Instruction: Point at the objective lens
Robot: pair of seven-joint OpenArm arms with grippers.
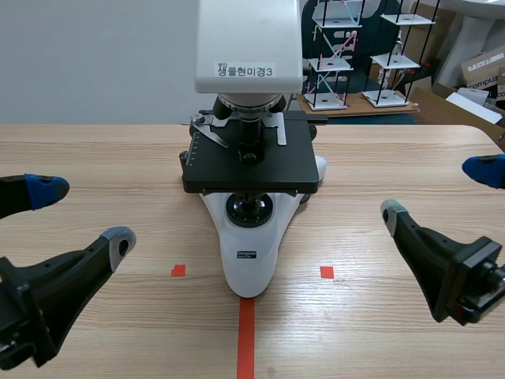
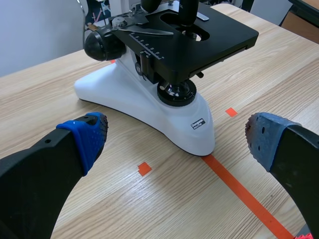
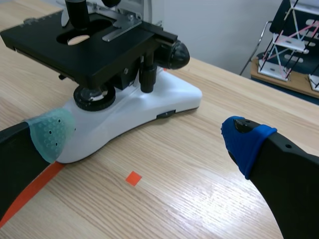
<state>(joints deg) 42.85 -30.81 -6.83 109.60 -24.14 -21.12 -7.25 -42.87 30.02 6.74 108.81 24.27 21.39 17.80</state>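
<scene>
Left fingers (image 1: 117, 243) spread, low; objective lens (image 1: 251, 136) stands vertical, pointing down at stage (image 1: 221, 170)

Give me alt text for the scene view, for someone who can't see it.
A white microscope with a black square stage stands on the wooden table, its black objective lens above the stage. The left gripper and right gripper sit open on either side, touching nothing.

Objective lens (image 1: 251, 136) above microscope stage (image 1: 293, 170)
</scene>
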